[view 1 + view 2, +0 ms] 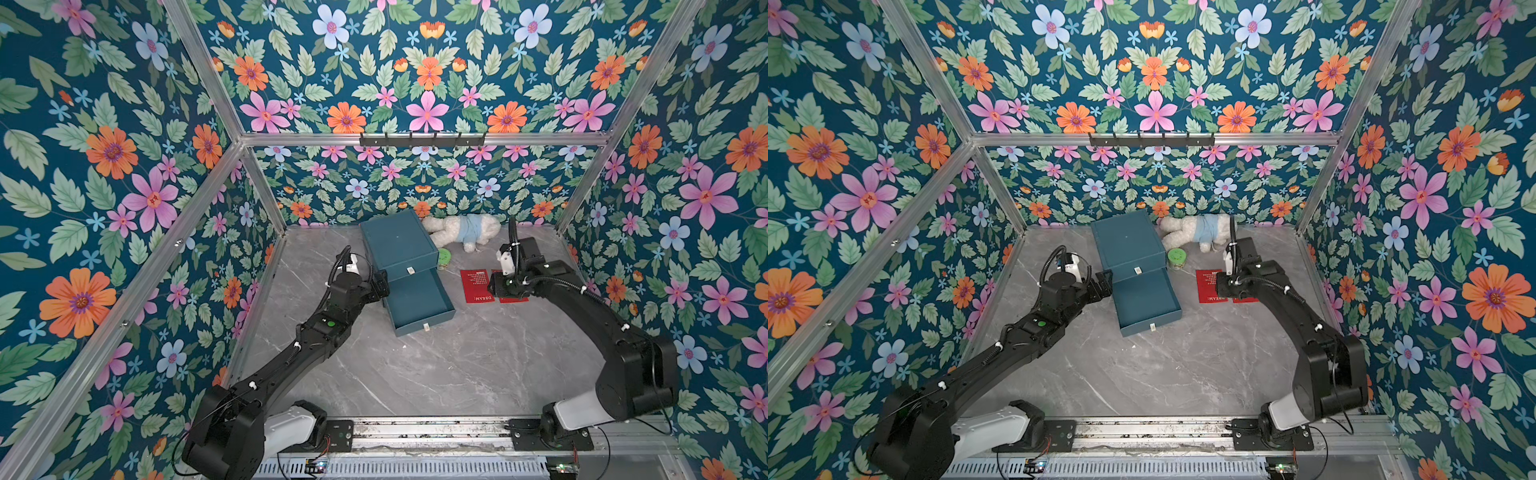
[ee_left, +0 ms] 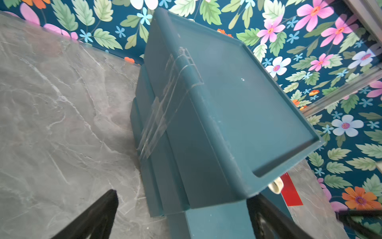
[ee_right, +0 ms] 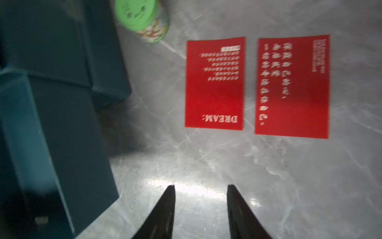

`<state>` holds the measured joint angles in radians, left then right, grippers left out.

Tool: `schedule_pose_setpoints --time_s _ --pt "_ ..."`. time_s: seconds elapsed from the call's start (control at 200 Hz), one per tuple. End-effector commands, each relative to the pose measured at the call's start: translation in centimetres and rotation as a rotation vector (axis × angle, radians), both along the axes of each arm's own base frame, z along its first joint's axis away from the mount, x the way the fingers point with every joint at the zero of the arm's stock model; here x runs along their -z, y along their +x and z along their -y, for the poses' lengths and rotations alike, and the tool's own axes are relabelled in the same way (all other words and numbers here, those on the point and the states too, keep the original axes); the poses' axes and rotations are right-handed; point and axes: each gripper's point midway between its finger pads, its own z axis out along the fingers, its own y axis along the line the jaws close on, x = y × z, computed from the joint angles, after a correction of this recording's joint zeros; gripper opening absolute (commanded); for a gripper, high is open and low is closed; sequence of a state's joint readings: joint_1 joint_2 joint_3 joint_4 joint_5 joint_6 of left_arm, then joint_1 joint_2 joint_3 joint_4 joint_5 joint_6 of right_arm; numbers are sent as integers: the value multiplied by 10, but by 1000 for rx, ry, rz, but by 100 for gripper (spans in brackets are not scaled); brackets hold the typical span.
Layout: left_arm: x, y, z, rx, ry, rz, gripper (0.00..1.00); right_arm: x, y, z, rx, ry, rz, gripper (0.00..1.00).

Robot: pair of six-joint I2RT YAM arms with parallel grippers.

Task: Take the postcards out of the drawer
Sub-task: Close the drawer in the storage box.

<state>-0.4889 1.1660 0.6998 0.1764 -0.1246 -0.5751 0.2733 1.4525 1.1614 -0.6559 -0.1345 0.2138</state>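
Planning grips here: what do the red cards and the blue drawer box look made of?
Red cards: thin paper card, seemingly matte; they lie flat, with printed white text. Drawer box: probably matte plastic, maybe coated board; raised rim, scuffed side.

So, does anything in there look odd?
Two things: a white plush toy lies flopped on its side by the back wall, and clear tape is stuck in wrinkled strips down the blue drawer unit, like a patch-up.

At three o'clock from the open drawer (image 1: 417,300) you have the DREAM postcard (image 3: 215,84) and the second postcard (image 3: 292,87), both red with white text, flat, just apart.
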Motion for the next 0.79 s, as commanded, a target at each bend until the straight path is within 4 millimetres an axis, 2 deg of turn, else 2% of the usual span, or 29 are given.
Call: schedule_pose_setpoints --time_s 0.0,0.235,0.395,0.55,0.79 --pt "-2 3 -13 -57 12 5 100 -4 -20 -27 -26 73 6 45" --pt "3 1 -14 -48 -19 -4 100 -5 -72 -94 -165 241 -27 51" --pt "-4 -2 -8 -12 -55 12 100 -4 -94 -141 -233 344 -36 51" --pt "-15 -5 -12 -21 -58 41 100 -1 -99 -174 -210 486 -22 52" --pt "-16 -12 -25 -62 -19 51 100 7 -92 -201 -179 568 8 52"
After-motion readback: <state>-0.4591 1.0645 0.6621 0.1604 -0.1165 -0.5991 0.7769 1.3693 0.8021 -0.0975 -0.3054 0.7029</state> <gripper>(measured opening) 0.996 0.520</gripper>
